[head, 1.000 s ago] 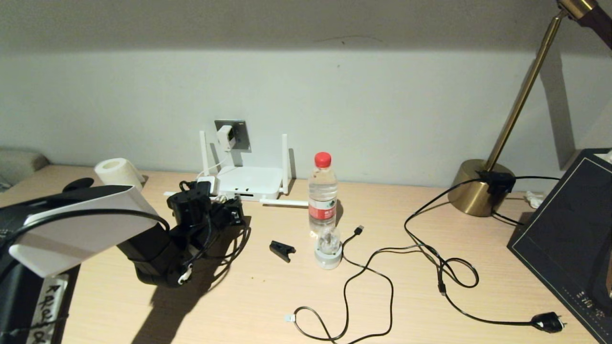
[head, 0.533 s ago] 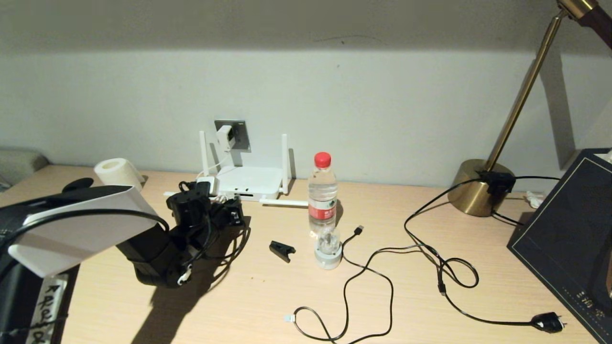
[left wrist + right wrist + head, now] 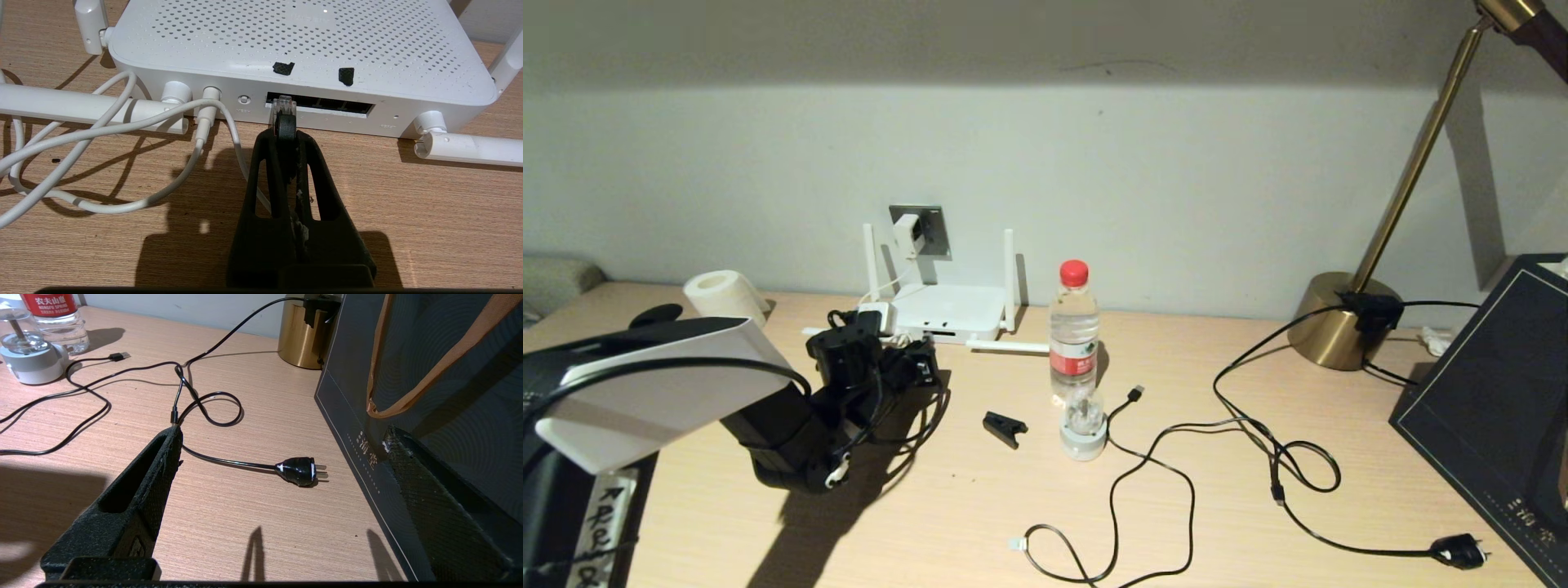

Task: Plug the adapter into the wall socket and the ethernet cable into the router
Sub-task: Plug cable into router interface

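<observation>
Nothing has moved: left claw clenches the ethernet cable plug at the router port's edge.

Warm, dim light is falling from above and behind me, leaving the upper wall in a dark band. My left arm is casting a long, hard-edged shadow across the wooden desk toward me. The router is glowing bright white without glare, its ports staying sharp. My own black fingers are looming large, slightly soft, up close.
</observation>
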